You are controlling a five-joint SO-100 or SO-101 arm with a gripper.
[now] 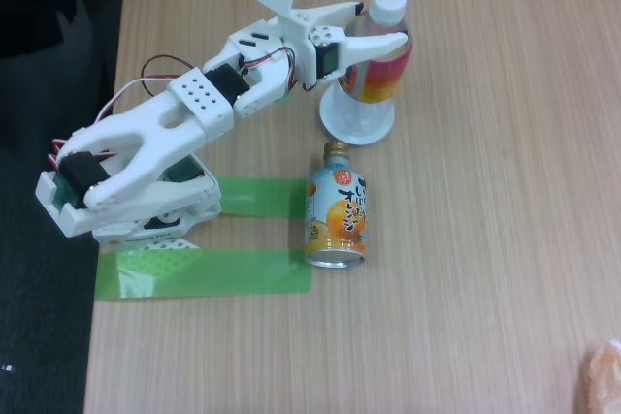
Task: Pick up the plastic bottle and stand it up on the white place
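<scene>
A: Nearest the camera?
B: Green tape strips (204, 271) stuck flat on the wooden surface (466, 269), under and just right of the white arm base (126, 206).

A: Right of the tape?
B: Orange-drink bottle-can (338, 215), gold cap pointing away, open-looking silver bottom toward the camera. Apart from the dish behind it, though near.

A: Farther back?
B: White arm (194, 109) stretched from the base up and to the right, red and black wires looping at its joints.

A: And the claw?
B: Claw (378, 26) spread around the upper part of the plastic bottle (374, 75), one finger (383, 46) across the front of the label, the other behind the neck. Pinching or merely flanking, hard to tell.

A: The bottle itself?
B: Upright, white cap on top, red-orange-yellow label. Clear base standing inside the round white dish (357, 126), well back on the surface.

A: Anything else?
B: Pale pinkish edge (602, 380) at the bottom right corner, too cropped to name.
</scene>
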